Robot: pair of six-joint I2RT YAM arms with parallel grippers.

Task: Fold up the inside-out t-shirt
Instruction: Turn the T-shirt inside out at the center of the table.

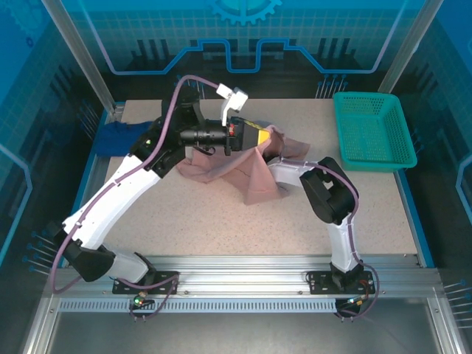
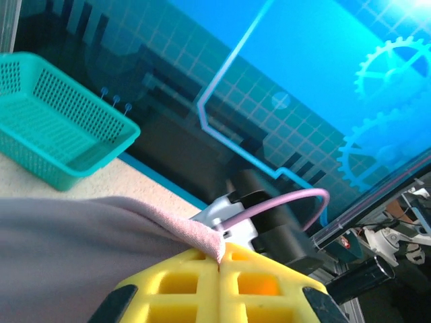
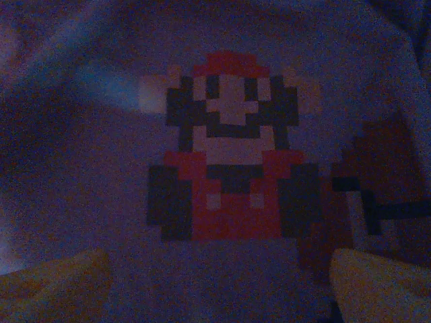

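Observation:
The inside-out t-shirt (image 1: 247, 173) is dusty pink and hangs in a bunched drape over the table's middle, its lower folds resting on the surface. My left gripper (image 1: 258, 138) holds it up from the top. In the left wrist view the yellow fingers (image 2: 269, 282) are pressed together on a pink hem (image 2: 195, 235). My right arm (image 1: 332, 195) reaches left, and its forearm goes in under the fabric. In the dim right wrist view my right gripper (image 3: 219, 289) stands open, its yellow fingertips (image 3: 60, 282) wide apart, facing a red and dark pixel-figure print (image 3: 232, 151) on the cloth.
A dark blue cloth (image 1: 122, 136) lies at the table's far left, behind the left arm. A teal mesh basket (image 1: 372, 129) stands at the far right, also seen as the basket (image 2: 54, 134) from the left wrist. Blue enclosure walls ring the table.

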